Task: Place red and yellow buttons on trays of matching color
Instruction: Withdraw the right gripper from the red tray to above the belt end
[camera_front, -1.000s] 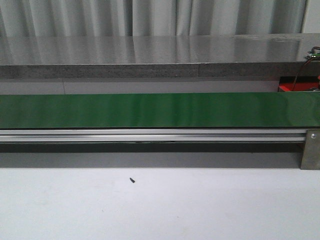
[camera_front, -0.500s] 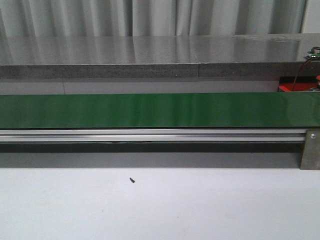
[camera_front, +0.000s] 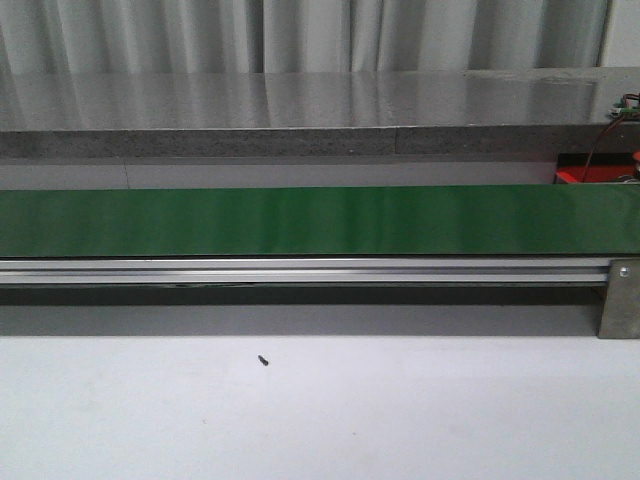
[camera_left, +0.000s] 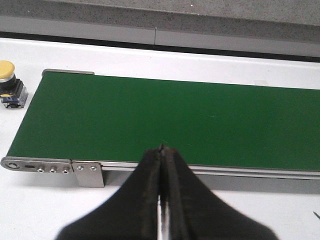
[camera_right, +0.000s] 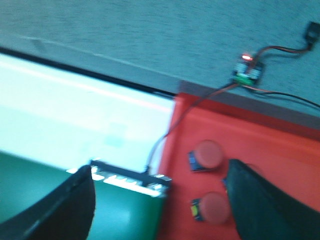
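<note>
In the right wrist view three red buttons (camera_right: 207, 154) (camera_right: 214, 208) lie on the red tray (camera_right: 280, 150) beside the end of the green belt (camera_right: 75, 215). My right gripper (camera_right: 160, 200) hangs open above the belt end and the tray edge, holding nothing. A yellow button (camera_left: 7, 82) on a black base stands on the white table just off the belt's other end in the left wrist view. My left gripper (camera_left: 161, 148) is shut with nothing in it, over the belt's near rail. No yellow tray shows. The front view shows the belt (camera_front: 300, 220) bare and neither gripper.
A small circuit board (camera_right: 246, 71) with red and black wires lies on the grey counter behind the red tray. A corner of the red tray (camera_front: 590, 172) shows at the front view's right. A tiny black speck (camera_front: 264, 360) lies on the white table.
The front view has shifted very slightly; nothing on the belt or table has moved.
</note>
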